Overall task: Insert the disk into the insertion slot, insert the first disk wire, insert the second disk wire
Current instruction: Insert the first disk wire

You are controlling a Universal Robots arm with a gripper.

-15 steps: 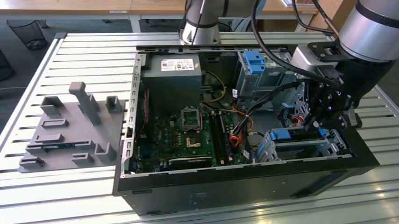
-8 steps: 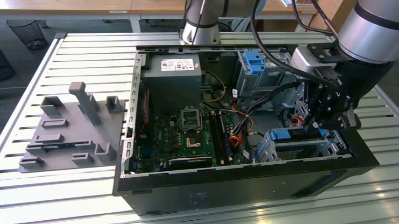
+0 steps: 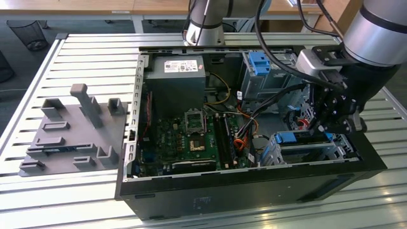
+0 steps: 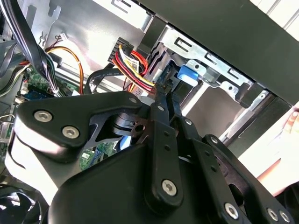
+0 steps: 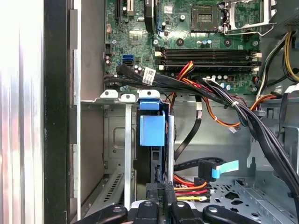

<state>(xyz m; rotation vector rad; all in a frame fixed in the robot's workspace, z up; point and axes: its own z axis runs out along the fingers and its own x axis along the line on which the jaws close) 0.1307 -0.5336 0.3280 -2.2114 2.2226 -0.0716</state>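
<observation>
Your disk [image 5: 153, 130] stands on its thin edge inside the insertion slot [image 5: 127, 140], at the corner of the open computer case [image 3: 254, 191] on the exterior view's right. Its long axis runs across the exterior view from left to right. The blue-framed end [image 3: 299, 138] points toward the motherboard [image 3: 190, 138] and the other end points away from it. Your gripper [image 5: 161, 186] reaches down into the case [image 3: 332, 130] at that far end. In both wrist views its fingers [image 4: 159, 109] are drawn close together with only a slit between them, tips right at the disk's end. You cannot tell from these views whether they touch it. Red and yellow wires [image 5: 189, 186] lie just beside the fingers.
</observation>
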